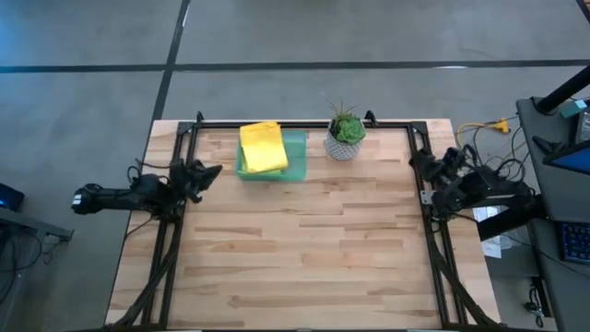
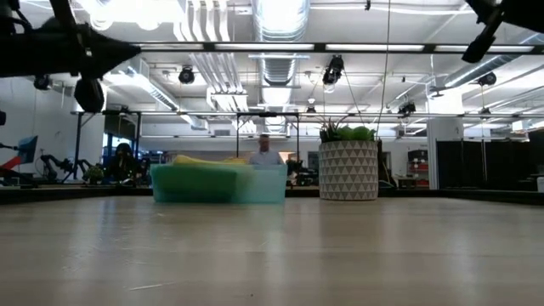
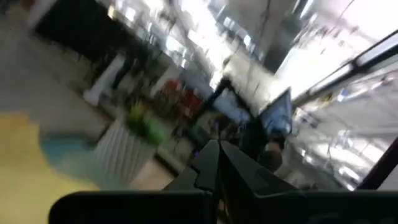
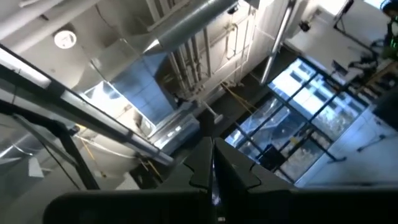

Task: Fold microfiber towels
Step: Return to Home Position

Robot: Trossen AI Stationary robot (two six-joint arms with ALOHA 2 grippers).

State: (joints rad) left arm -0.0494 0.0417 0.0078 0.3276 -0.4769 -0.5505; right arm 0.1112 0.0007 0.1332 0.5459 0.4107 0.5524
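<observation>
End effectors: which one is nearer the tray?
The left end effector, at the left edge close to the tray; the right end effector sits at the opposite edge, with the plant between it and the tray.

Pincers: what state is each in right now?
Left pincer: closed, holding nothing, at the left edge of the table.
Right pincer: closed, holding nothing, at the table's right edge.

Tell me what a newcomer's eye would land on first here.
The bright yellow towel, folded in the see-through green tray at the far edge of the table, stands out most. A potted plant stands just right of it. The left gripper and right gripper sit shut at the table's side edges, holding nothing.
</observation>
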